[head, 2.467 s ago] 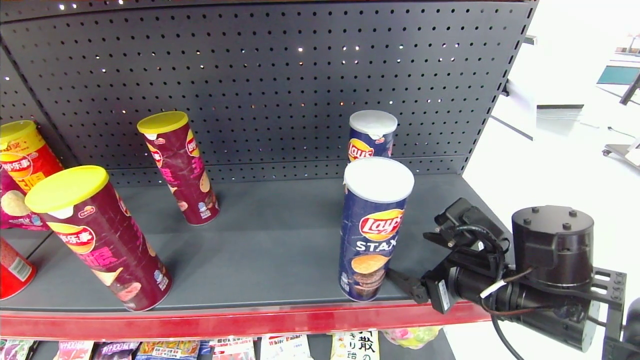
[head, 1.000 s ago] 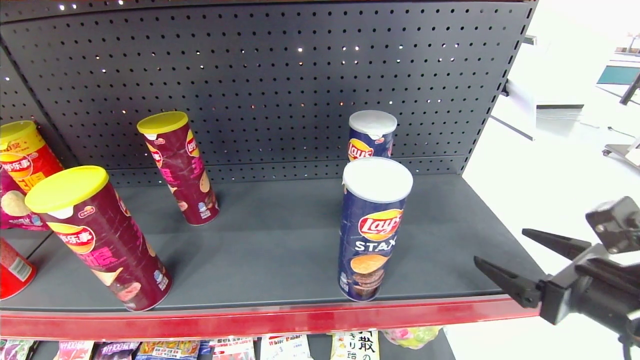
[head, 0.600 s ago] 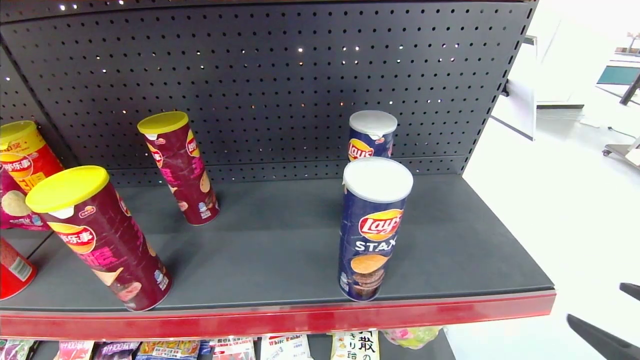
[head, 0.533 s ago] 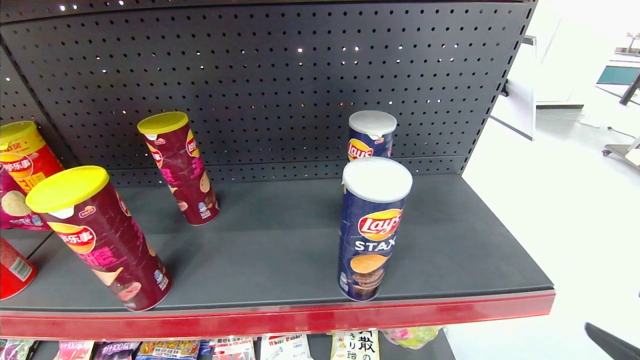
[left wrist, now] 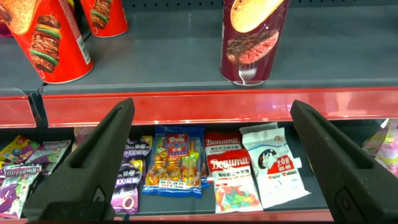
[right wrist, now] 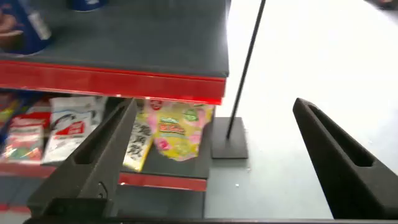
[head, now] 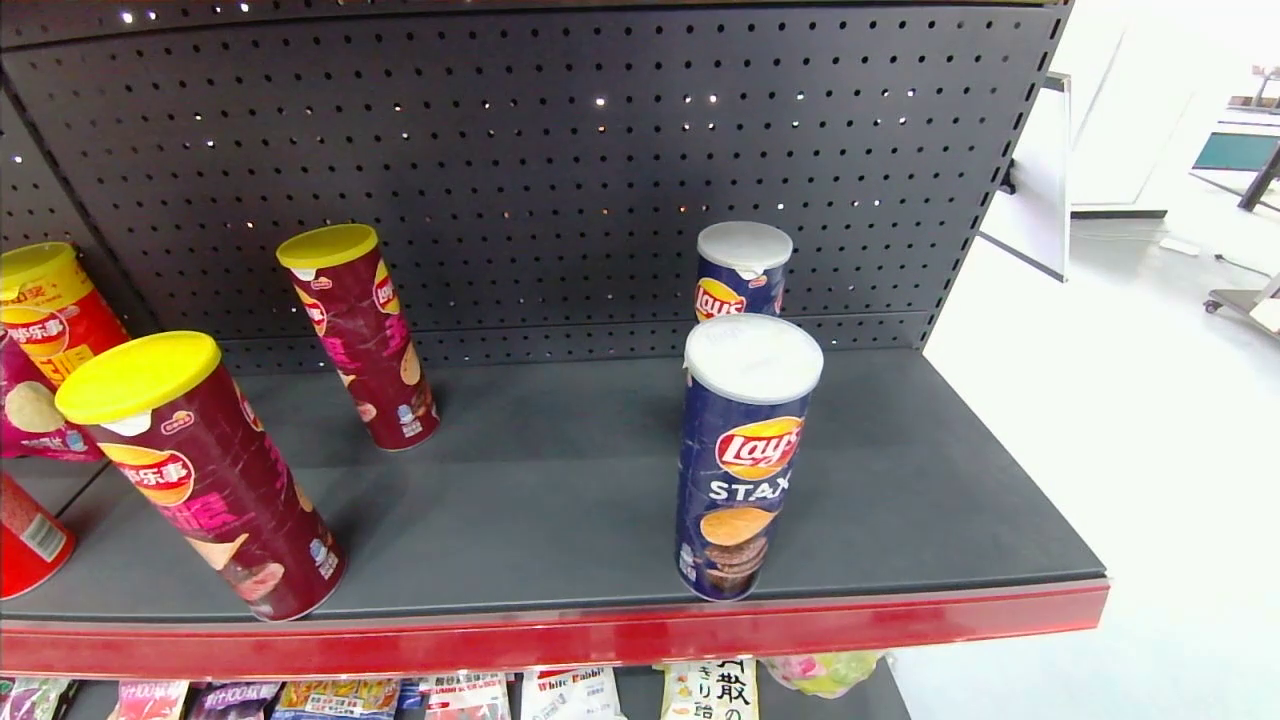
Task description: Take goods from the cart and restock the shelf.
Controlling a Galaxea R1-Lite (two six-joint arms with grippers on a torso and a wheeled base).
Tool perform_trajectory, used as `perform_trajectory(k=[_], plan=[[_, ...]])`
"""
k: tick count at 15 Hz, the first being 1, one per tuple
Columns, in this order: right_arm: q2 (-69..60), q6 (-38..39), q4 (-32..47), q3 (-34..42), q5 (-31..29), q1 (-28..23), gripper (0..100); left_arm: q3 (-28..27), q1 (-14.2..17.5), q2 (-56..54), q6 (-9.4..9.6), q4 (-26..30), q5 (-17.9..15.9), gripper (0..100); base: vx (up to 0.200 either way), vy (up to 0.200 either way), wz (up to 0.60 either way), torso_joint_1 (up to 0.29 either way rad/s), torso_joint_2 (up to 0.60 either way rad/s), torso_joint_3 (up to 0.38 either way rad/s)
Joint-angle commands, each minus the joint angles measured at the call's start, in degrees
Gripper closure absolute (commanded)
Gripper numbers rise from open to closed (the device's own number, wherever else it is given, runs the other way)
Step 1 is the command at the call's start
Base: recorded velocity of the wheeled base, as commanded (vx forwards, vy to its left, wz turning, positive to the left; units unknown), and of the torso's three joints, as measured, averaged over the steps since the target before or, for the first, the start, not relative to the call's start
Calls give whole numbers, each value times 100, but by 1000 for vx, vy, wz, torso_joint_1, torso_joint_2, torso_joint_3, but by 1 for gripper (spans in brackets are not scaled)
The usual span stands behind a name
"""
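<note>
Near the shelf [head: 560,500] edge stands a blue can [head: 745,470] (upright).

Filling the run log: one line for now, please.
front blue can upright on shelf | left pincer open, empty | right pincer open, empty

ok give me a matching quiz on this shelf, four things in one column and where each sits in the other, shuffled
Things
1. front blue can
2. rear blue can
3. near maroon can
4. snack packets

Places
a. below the red rail
b. at the back, by the pegboard, white lid
c. front left of the shelf, yellow lid
d. front, right of middle, white lid

Pairs: 1-d, 2-b, 3-c, 4-a
</note>
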Motion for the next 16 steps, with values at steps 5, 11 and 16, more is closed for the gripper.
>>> perform_trajectory(k=[5, 11, 16], plan=[[-619, -9, -528, 767, 595, 265, 0, 0, 2, 2, -1, -1, 4, 0, 0, 0, 0, 0, 0, 0], [-627, 361, -827, 934, -688, 221, 0, 0, 2, 2, -1, -1, 4, 0, 0, 0, 0, 0, 0, 0], [-645, 308, -888, 943, -899, 239, 0, 0, 2, 2, -1, -1, -5, 0, 0, 0, 0, 0, 0, 0]])
